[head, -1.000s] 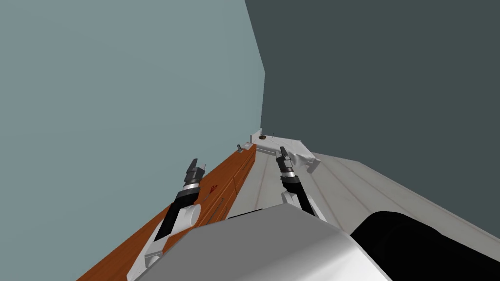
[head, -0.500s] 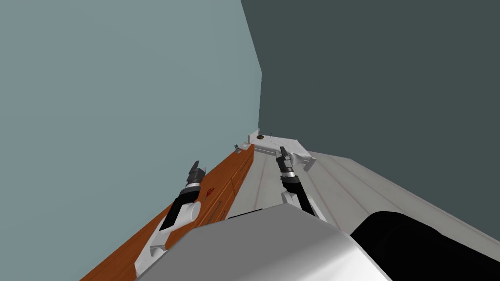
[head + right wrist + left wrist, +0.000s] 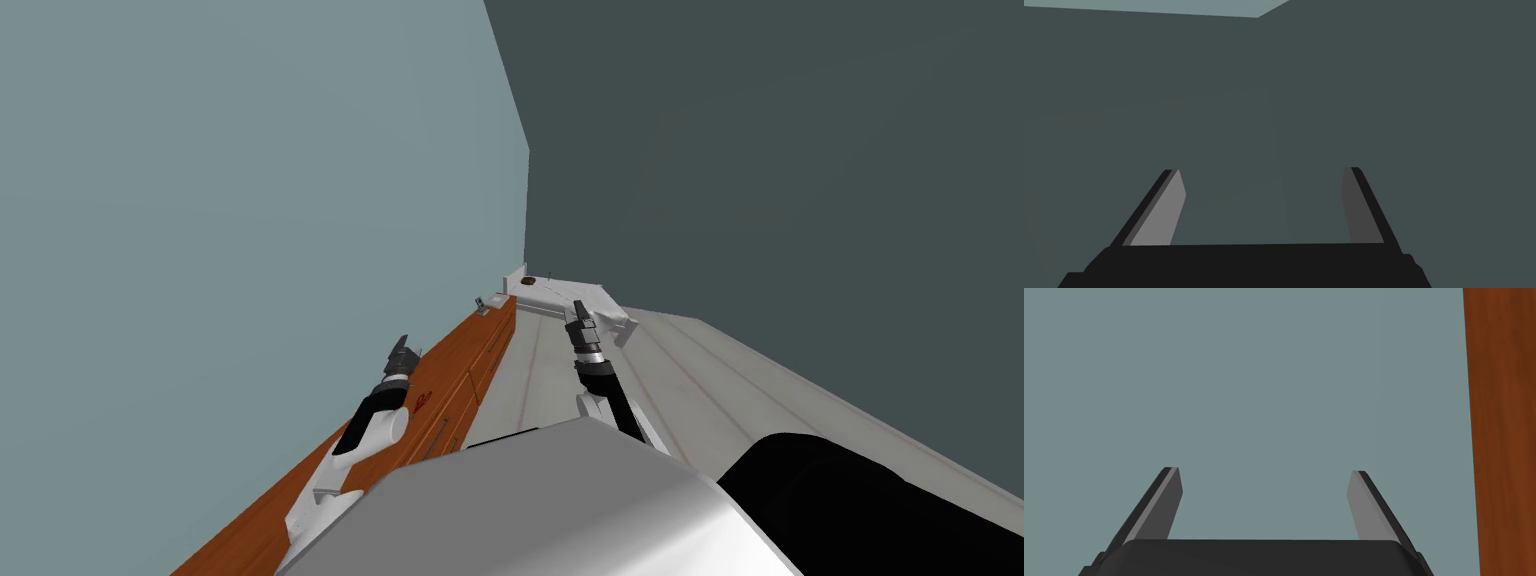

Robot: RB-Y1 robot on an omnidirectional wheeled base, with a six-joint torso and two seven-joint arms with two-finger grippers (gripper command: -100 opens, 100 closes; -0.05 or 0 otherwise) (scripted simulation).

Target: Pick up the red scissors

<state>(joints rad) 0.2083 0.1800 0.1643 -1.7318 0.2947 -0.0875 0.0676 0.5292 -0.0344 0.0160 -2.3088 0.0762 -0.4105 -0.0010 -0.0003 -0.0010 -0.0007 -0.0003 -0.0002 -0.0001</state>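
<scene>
On brown surface, just beside your left arm: red scissors. Left end effector open, pointing at wall beyond them. Pitch it down, draw back, straddle scissors squarely, then close. Right end effector open.

Domestic interior, a furnished room. A long red-brown wooden worktop with drawer fronts runs along the pale blue-grey wall below the left jaws. A white corner unit stands beyond the right jaws on a grey plank floor.
</scene>
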